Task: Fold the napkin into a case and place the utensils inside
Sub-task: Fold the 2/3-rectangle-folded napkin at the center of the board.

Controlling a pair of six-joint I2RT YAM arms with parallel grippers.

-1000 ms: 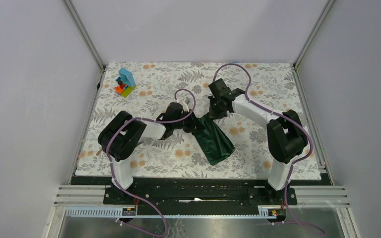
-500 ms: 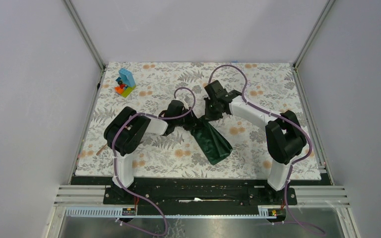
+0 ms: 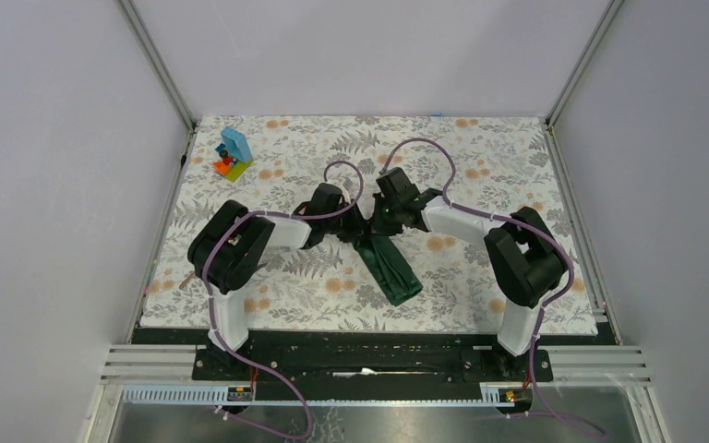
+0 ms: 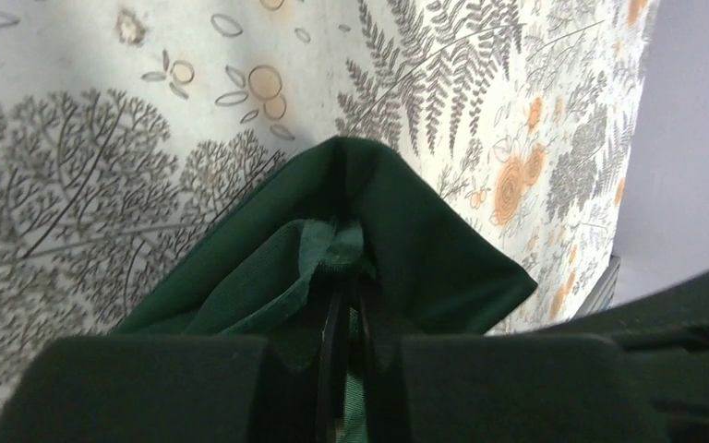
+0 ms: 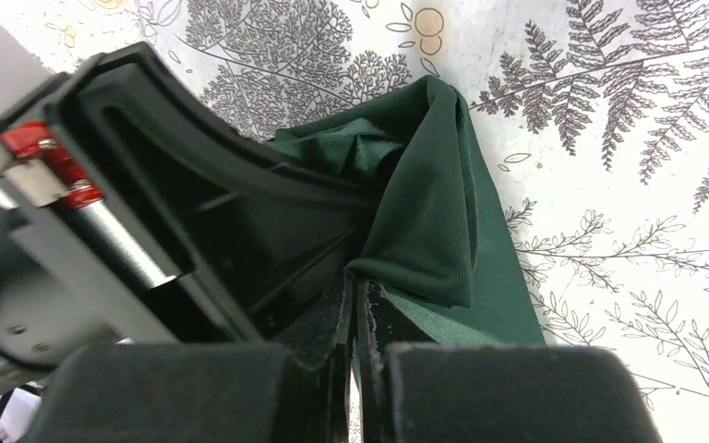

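The napkin (image 3: 391,268) lay near the middle of the floral table covering (image 3: 517,148), gathered into a narrow dark green strip. Its long axis ran from the far end, where both arms met, back toward the near edge, slanting a little to the right. It looked loosely bunched rather than a finished case.

At that far end the left gripper (image 3: 351,227) came in from the left and the right gripper (image 3: 384,216) from the right, almost touching each other. From the left wrist, the left gripper (image 4: 349,281) had its fingers drawn close together with a hem of the napkin (image 4: 415,245) nipped between them. From the right wrist, the right gripper (image 5: 356,300) was fully closed, with a fold of the napkin (image 5: 443,203) caught at its tips.

So all the loose cloth trailed away from both grippers toward the robot's bases. I judged that neither arm was nearer the held end. The free near end sat somewhat closer to the right arm's side.

A good deal was hidden. The grippers and wrists covered the pinched end from above, so I couldn't count the layers or see how the folds stacked. I couldn't pick out the utensils. Only a thin brownish sliver (image 3: 186,281) showed by the left arm at the covering's edge, too small to name. A toy block stack (image 3: 233,154) stood well apart at the far left.
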